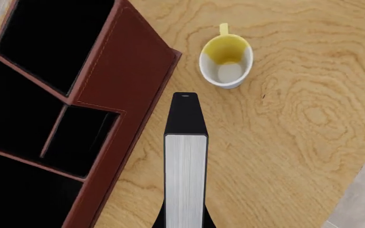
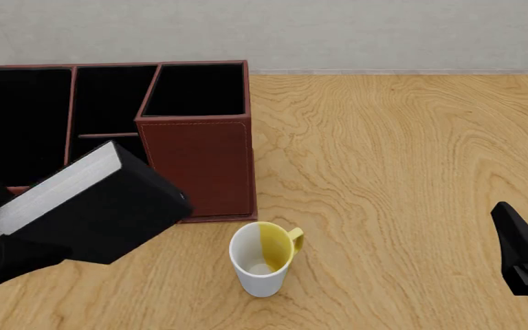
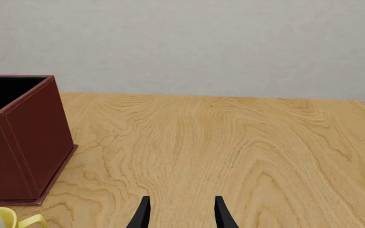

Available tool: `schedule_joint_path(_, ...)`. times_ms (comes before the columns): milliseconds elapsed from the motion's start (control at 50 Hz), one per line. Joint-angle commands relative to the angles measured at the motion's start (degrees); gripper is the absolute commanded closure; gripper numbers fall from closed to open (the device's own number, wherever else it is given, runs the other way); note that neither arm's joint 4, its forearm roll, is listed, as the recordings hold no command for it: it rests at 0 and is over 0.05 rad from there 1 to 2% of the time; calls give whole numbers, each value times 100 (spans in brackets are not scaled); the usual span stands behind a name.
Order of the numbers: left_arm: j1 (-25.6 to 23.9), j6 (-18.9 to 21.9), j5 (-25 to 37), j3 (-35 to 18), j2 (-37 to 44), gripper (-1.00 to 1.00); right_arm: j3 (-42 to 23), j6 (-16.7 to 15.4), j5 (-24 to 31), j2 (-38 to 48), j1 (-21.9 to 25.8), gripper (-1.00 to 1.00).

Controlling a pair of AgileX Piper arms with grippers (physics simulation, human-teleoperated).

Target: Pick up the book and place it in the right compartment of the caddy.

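One step is looking done: the left claw is gripping the book, lifted beside the caddy; the right compartment is awaiting it; the right claw is sitting open, empty.

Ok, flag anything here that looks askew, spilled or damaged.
Only the book is off level: it hangs tilted in the left gripper, in front of the caddy. The mug stands upright; nothing looks spilled or damaged.

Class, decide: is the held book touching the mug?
Apart. The left wrist view shows bare wood between the book and the mug; the front view shows the book raised in the left hand, beside the caddy.
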Motion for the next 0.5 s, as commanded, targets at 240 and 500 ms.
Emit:
schedule_joint_path(240, -321, -466, 630, -2636, 379, 100, 0, 50, 25, -46, 17, -100)
schedule_joint_path(500, -257, -869, 579, -3939, 1073, 100, 0, 59, 20, -38, 20, -100)
